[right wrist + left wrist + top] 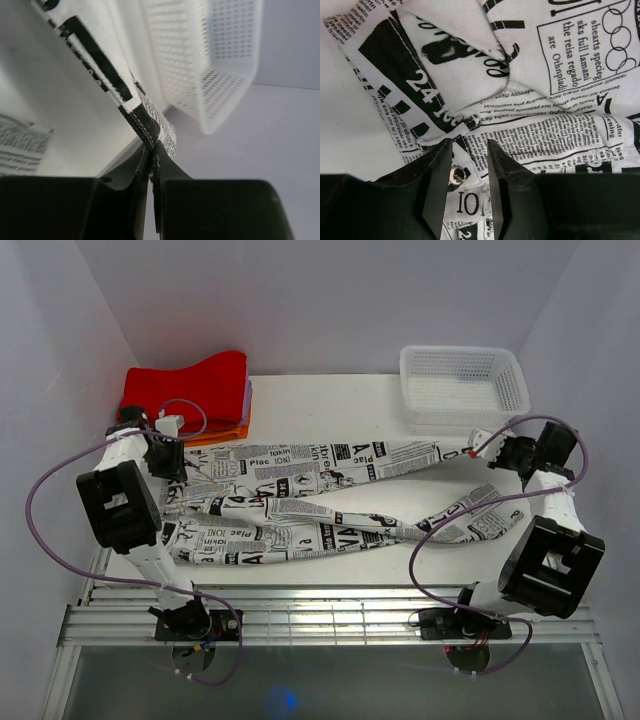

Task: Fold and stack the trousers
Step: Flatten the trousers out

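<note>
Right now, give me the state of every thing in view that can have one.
Newspaper-print white fabric trousers: unfolded, legs splayed apart.
Left gripper: open, jaws astride the waistband.
Right gripper: shut on a trouser-leg hem.
White perforated plastic basket: upright, empty.
Red fabric cloth: folded.

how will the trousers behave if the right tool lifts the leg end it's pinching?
Probably floppy: the trousers lie in soft folds with the legs apart, so the rest should drape and drag rather than rise as one. The right tool pinches only a thin hem edge, so the cloth may slip out under the trailing length. The fabric looks thin, so likely light.
</note>
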`<state>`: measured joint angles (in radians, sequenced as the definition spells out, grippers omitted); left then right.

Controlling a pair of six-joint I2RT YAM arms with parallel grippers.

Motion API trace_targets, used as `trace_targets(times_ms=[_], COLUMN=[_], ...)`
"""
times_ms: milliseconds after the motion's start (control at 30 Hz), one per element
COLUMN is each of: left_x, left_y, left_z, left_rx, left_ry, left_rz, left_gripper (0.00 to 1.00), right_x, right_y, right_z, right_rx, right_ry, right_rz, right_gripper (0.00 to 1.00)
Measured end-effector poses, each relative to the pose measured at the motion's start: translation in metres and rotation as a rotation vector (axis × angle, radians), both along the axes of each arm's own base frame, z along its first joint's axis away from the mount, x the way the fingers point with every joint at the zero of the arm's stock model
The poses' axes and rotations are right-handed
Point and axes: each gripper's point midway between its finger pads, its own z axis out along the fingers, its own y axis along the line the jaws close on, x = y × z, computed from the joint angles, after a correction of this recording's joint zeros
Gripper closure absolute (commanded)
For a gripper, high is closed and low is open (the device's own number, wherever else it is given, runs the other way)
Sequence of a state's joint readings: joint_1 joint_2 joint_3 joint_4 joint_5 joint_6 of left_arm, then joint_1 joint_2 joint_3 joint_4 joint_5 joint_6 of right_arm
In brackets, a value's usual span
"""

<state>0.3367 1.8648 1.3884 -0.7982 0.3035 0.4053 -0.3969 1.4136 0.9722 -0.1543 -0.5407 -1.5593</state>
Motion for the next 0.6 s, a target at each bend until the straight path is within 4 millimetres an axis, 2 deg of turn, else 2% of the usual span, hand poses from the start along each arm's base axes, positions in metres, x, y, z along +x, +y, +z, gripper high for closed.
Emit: trace_targets(times_ms=[67,100,167,200,267,300,367,400,500,567,600], left_x=[0.001,0.001,-0.002,-0.002,-0.005,-0.006,-0.008,-0.009,-0.017,-0.025,-0.028], left_y=[0.002,0.004,0.007,0.009,0.014,0.016,0.018,0.019,0.017,0.014,0.014], left_z=[-0.002,-0.003,-0.003,-0.003,-0.003,-0.003,-0.004,-0.005,-0.012,-0.020,-0.024], left_rx=[-0.003,-0.004,-0.007,-0.006,-0.008,-0.009,-0.012,-0.015,-0.030,-0.038,-0.036], left_ry=[0.005,0.006,0.011,0.010,0.015,0.017,0.020,0.023,0.044,0.070,0.082], left_rz=[0.010,0.015,0.025,0.030,0.041,0.046,0.054,0.056,0.062,0.064,0.065], left_gripper=[0.56,0.56,0.56,0.55,0.54,0.54,0.53,0.53,0.54,0.56,0.57], right_x=[-0.020,-0.031,-0.056,-0.063,-0.069,-0.069,-0.061,-0.056,-0.028,-0.016,-0.014], right_y=[-0.009,-0.014,-0.028,-0.035,-0.055,-0.061,-0.074,-0.077,-0.083,-0.071,-0.064], right_z=[-0.036,-0.058,-0.104,-0.115,-0.126,-0.126,-0.112,-0.104,-0.058,-0.036,-0.033], right_rx=[-0.065,-0.084,-0.101,-0.106,-0.121,-0.125,-0.119,-0.114,-0.072,-0.034,-0.014], right_ry=[0.052,0.096,0.213,0.250,0.296,0.308,0.320,0.313,0.264,0.256,0.262], right_rz=[0.013,0.017,-0.005,-0.015,-0.061,-0.076,-0.113,-0.123,-0.177,-0.179,-0.176], right_gripper=[0.81,0.66,0.46,0.34,0.31,0.20,0.16,0.16,0.23,0.26,0.27])
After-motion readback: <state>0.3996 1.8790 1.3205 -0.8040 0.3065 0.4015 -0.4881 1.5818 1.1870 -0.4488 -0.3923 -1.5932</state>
